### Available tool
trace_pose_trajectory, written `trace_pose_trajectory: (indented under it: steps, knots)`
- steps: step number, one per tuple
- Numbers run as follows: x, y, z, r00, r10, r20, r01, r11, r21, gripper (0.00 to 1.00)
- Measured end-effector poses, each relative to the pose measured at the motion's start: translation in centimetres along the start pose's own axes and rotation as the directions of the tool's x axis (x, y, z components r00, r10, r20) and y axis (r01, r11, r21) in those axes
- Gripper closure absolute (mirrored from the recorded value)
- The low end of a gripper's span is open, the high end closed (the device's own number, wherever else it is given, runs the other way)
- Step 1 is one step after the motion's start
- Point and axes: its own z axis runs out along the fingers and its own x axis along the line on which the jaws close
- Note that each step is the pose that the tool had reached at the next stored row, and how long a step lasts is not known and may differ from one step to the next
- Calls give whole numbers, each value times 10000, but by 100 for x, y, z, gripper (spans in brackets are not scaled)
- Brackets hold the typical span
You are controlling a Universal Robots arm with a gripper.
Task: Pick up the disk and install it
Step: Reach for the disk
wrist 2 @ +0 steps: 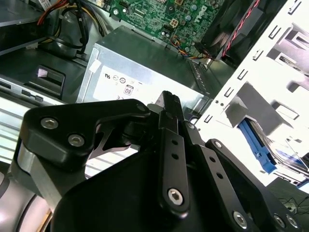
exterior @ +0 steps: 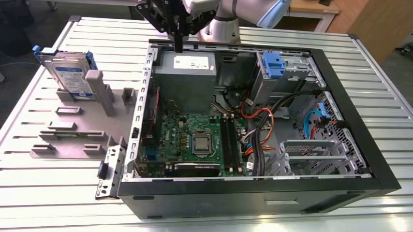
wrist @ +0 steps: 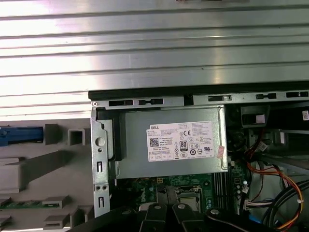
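Exterior view shows the disk (exterior: 67,72) upright in grey holder (exterior: 72,145)

Worktop (exterior: 58,193): silver ribbed aluminium slats, spreads below the claw (exterior: 178,46) and out on every side. Slats throw back bright light. Light-wood furniture (exterior: 371,24) well beyond the claw, toward the exterior view's right. Dark floor (exterior: 11,96) past the worktop edge, well off from the claw toward the exterior view's left.

silver disk (exterior: 67,73), blue rails, seemingly upright in grey stand (exterior: 84,123)
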Motion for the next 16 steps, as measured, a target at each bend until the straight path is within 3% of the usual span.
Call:
trace_pose_trajectory:
  steps: [16]
  knots:
    - [34, -3, 1, 10000, 0, 0, 0, 10000, 0, 89]
